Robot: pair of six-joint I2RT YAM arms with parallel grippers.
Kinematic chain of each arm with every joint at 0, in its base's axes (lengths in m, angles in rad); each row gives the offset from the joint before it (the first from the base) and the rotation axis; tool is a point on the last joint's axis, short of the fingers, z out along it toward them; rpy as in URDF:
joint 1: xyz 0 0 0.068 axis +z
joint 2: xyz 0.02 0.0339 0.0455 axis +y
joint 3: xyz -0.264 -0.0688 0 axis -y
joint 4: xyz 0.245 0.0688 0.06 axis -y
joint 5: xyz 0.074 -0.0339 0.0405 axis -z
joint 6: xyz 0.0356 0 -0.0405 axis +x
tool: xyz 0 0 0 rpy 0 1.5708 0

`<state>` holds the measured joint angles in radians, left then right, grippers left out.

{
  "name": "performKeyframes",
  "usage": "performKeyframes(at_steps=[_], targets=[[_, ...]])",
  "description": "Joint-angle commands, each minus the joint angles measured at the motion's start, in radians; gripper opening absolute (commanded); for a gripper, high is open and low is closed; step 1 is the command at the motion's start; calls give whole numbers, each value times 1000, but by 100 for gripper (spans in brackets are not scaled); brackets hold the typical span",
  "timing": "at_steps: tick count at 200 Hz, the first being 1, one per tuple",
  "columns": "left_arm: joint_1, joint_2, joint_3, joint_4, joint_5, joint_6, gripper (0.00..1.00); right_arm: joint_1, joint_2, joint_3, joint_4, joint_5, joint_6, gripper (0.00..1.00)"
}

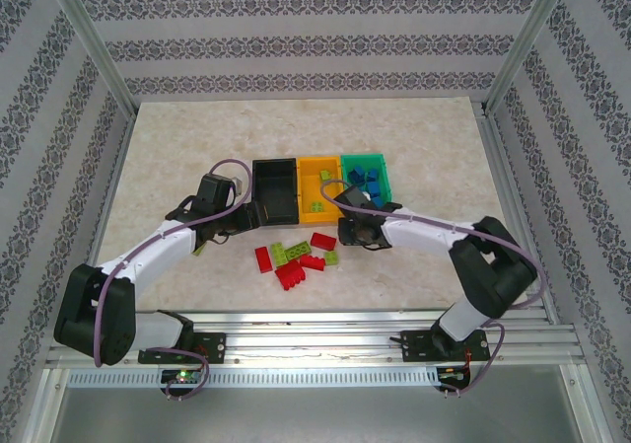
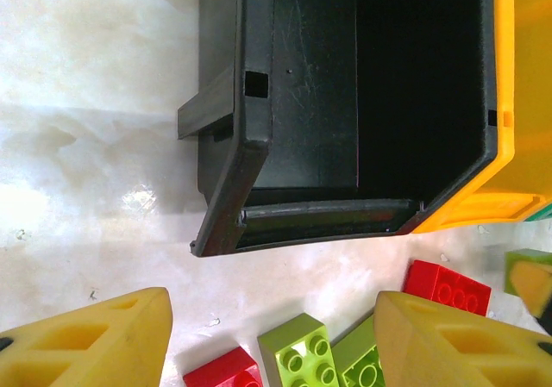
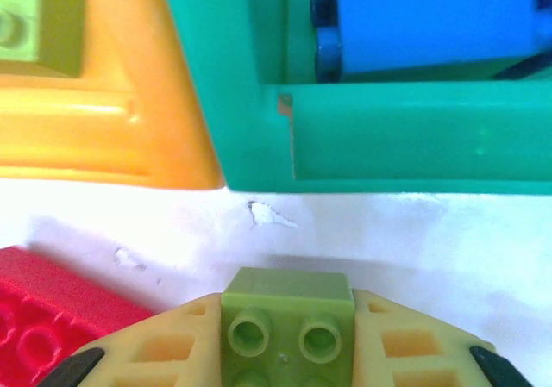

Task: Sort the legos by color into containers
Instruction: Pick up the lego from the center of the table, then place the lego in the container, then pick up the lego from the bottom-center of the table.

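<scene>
Marbled beige worktop (image 1: 424,157) carries everything. One small lime-green studded plastic brick (image 3: 286,318) sits clamped in the right claw (image 3: 287,352), just in front of where the orange plastic bin (image 3: 95,137) meets the green plastic bin (image 3: 388,137). Lime pieces lie in the orange one, so that is probably where it belongs. The left claw (image 2: 272,331) hangs apart and empty above loose red and lime bricks (image 1: 296,256), facing the empty black plastic bin (image 2: 259,146), probably for a red.

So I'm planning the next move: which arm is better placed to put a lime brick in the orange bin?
Right. The right fingers grip a lime brick close to the orange bin; the left fingers stand open and empty, facing the black bin.
</scene>
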<state>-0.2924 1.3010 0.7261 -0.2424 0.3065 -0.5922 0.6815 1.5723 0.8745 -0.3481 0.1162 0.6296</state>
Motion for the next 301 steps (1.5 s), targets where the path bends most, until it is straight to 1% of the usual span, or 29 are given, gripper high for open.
performKeyframes(at_steps=[1,15,27,64,87,99,115,125,147,179,210,244,271,301], targets=[[13,13,7,18,5,3,63,12,-70,28,6,19,-49,27],[13,19,7,26,14,0,63,9,-63,81,16,15,-77,28],[15,23,8,28,22,-3,63,1,-27,142,22,8,-107,28],[13,-3,-2,11,25,-4,63,-44,152,375,-9,-64,-175,28],[14,-42,-33,36,26,-29,63,-78,247,489,-24,-103,-198,31],[14,-52,-41,41,26,-38,63,-93,288,536,-35,-126,-204,35],[13,-57,-37,28,19,-36,63,-100,320,584,-53,-149,-214,45],[14,-58,-36,29,16,-37,63,-98,324,595,-59,-151,-219,48],[14,-50,-34,32,15,-37,63,-94,287,555,-49,-150,-216,49],[12,-20,-26,41,23,-30,63,-78,186,423,-31,-167,-213,49],[14,3,-21,58,26,-26,63,-29,66,270,-35,-167,-190,49],[13,23,-28,85,27,-32,63,37,-36,121,-50,-164,-121,48],[13,38,-28,99,37,-36,63,84,-68,41,-47,-168,-48,48],[13,42,-31,107,45,-41,63,123,-46,6,-33,-157,14,48]])
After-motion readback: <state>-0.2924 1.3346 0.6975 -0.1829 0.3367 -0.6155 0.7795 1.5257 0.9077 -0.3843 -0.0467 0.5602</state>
